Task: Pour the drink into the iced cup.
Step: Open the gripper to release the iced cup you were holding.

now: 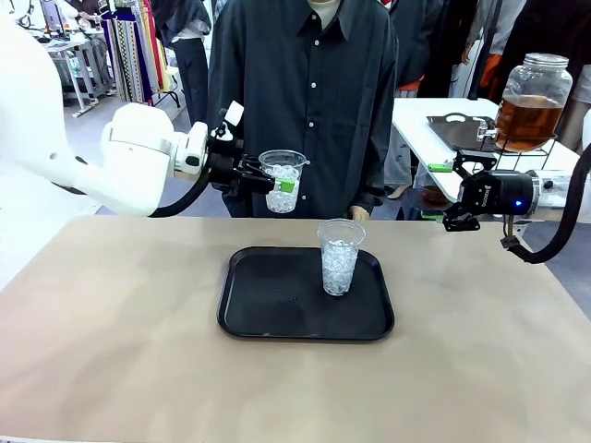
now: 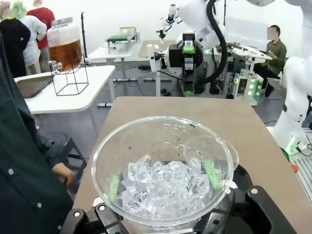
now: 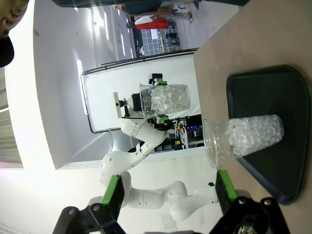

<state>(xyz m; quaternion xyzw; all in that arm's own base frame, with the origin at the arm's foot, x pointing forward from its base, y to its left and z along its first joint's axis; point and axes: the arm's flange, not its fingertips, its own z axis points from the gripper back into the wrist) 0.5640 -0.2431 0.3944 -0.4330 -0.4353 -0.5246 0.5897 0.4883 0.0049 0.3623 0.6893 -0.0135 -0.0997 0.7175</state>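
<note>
Your L gripper [image 1: 277,185] is clamped on iced cup [image 1: 283,166], upper centre of frame. R gripper [image 1: 454,194], at right, has jaws apart, empty. Second cup [image 1: 339,258] stands on tray [image 1: 259,314].

We see the drink [image 1: 526,120], brown like tea, in a big clear jar [image 1: 536,78] with a metal lid. It sits far off to the right, behind the black tray [image 1: 268,314]. One clear cup [image 1: 339,258] full of ice stands upright on the tray's right side. A second iced cup [image 1: 284,168] is up in the air behind the tray's back edge, upright, gripped by the left claw [image 1: 280,187].
</note>
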